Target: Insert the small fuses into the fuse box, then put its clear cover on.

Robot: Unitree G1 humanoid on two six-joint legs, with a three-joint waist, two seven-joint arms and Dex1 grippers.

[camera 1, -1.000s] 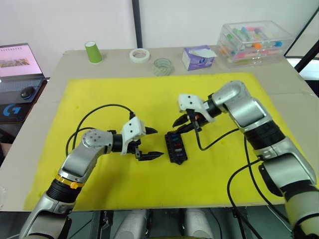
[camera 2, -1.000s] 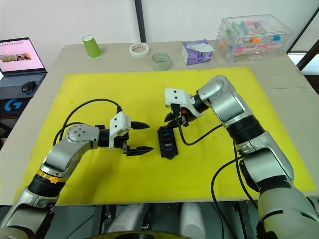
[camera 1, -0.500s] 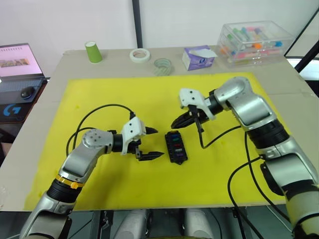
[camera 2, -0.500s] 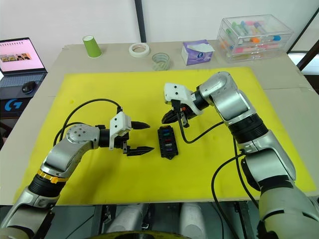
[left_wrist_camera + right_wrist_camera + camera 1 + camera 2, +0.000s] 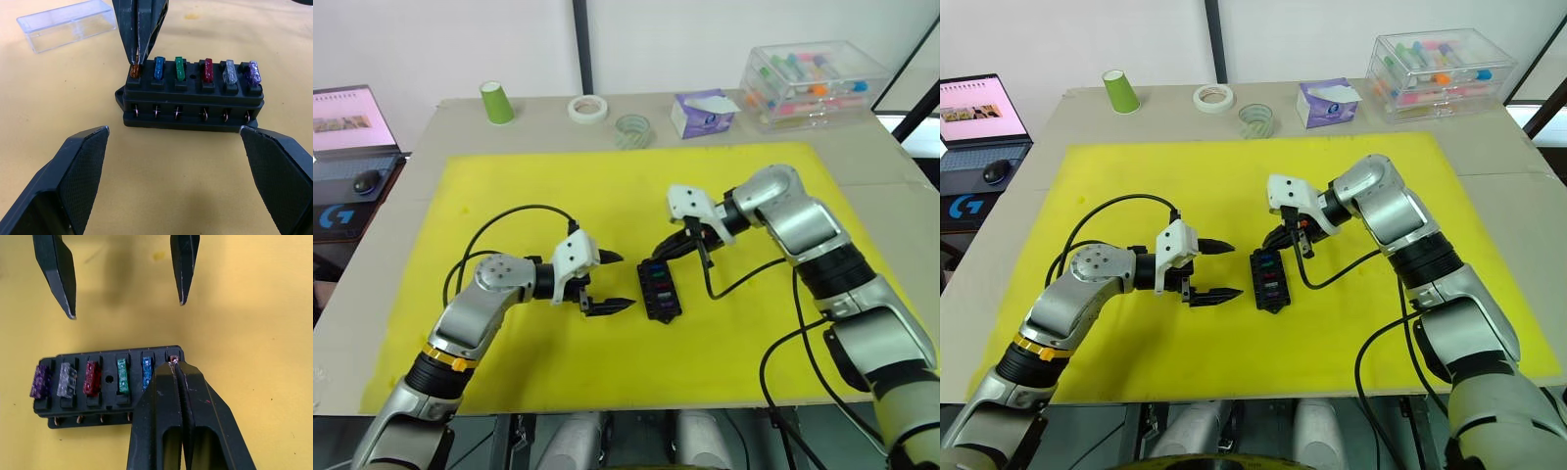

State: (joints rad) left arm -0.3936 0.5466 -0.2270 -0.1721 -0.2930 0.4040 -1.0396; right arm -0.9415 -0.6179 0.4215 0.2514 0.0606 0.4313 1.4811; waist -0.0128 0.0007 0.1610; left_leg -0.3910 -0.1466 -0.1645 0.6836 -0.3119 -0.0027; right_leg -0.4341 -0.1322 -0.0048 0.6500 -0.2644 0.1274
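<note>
Left wrist view shows the fuse box (image 5: 191, 103) lying on the yellow mat (image 5: 509, 186), with six fuses standing in its row of slots: blue, green, red, grey and purple ones (image 5: 208, 71), and an amber fuse (image 5: 135, 71) at the end slot. The right claw (image 5: 138, 36) has its fingers pressed together, tips touching the top of that amber fuse (whether it pinches or merely pushes, I cannot tell). The left claw (image 5: 609, 282) hovers wide open and empty just beside the box. The clear cover (image 5: 72, 24) rests on the mat near the box.

I judge the step to be seating the last fuse. Doing it well means pressing straight down along the slot, not sideways, until the amber top sits level with its neighbours; the left claw could steady the box against sliding.
</note>
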